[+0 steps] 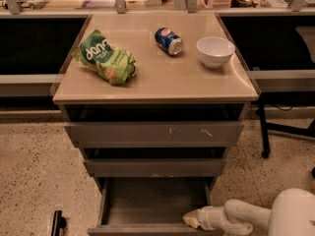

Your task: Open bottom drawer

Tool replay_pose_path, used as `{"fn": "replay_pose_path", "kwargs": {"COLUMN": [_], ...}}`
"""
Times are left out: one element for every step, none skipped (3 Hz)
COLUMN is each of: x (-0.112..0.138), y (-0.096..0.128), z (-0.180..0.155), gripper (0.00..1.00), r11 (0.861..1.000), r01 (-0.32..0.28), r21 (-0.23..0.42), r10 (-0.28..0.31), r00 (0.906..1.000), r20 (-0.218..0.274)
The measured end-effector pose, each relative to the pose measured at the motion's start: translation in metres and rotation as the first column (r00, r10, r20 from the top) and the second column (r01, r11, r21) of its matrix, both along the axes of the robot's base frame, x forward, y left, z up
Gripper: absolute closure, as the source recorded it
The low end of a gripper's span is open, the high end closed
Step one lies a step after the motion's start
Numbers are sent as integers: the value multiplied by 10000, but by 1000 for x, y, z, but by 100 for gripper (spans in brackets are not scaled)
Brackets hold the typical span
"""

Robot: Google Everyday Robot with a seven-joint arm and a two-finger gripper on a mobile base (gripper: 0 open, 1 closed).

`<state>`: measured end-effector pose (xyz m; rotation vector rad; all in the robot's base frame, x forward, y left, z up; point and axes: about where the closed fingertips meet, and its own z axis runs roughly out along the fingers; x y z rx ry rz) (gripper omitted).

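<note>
Seeing the grey box-shaped bottom drawer (152, 203) open toward the frame's bottom, long axis left-right, we find the white gripper (191, 221) pointing left at its lower-right corner, grip unclear.

The bottom drawer (147, 229) loses its front to the lower edge, with only a strip showing. The gripper (191, 221) sits at its right front corner, contact impossible to tell, and the arm (246, 214) is cropped bottom right.
</note>
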<state>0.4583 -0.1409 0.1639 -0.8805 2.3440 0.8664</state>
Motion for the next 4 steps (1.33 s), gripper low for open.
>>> {"fn": "replay_pose_path", "kwargs": {"x": [-8,7,19,19], "y": [-4,-13,-21,-21], "z": [10,27,55,56], "gripper": [100,100,81,58], "r11": [9982,9764,9624,9624], "r01": [356,1578,1926,1928], "r21": [473,1473,1916,1913], "r10": [-389,-1884,-2459,-2458], "r00": [9968,9560,9176,9180], "r20": [697,2248,3124,3114]}}
